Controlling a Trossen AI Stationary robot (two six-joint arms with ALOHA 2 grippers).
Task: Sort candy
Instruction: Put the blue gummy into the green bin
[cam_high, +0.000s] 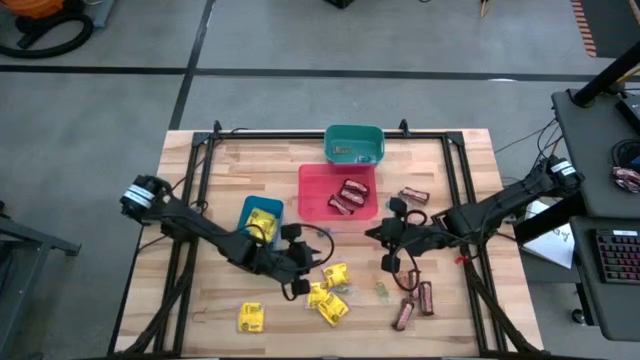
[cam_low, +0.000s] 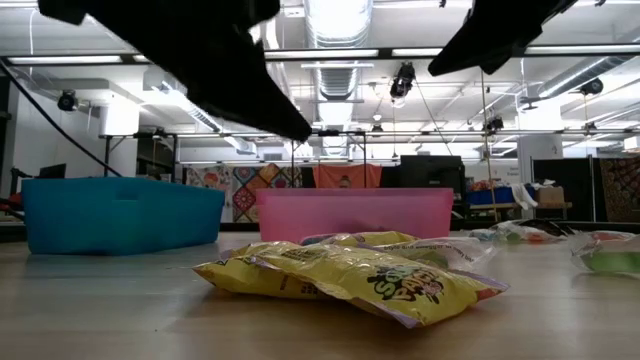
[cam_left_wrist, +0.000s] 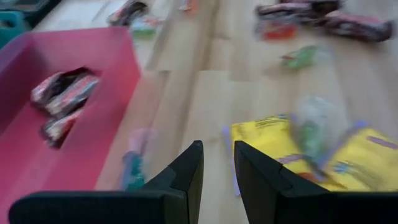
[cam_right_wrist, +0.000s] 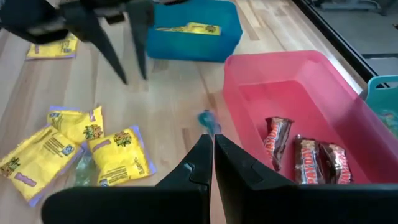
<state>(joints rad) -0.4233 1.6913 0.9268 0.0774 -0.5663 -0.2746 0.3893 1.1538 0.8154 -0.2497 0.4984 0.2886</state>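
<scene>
We note the left tool (cam_left_wrist: 217, 168) slightly parted, empty, above the counter (cam_high: 200, 300) beside yellow packets (cam_high: 330, 300). Right tool (cam_right_wrist: 213, 155) shut, empty, near red bin (cam_high: 318, 195).

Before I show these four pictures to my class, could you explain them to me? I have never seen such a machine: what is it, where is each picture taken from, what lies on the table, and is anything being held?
It is a robot with two dark arms at a wooden table, sorting candy. One picture looks straight down, one looks level across the tabletop, and two come from cameras on the arms' wrists.

On the table stand a blue bin holding a yellow packet, a red bin holding brown bars, and a teal bin. Loose yellow packets, more brown bars and a small blue sweet lie around.

The left gripper hangs near the yellow packets, its fingers slightly apart with nothing between them. The right gripper is beside the red bin, shut and holding nothing.
</scene>
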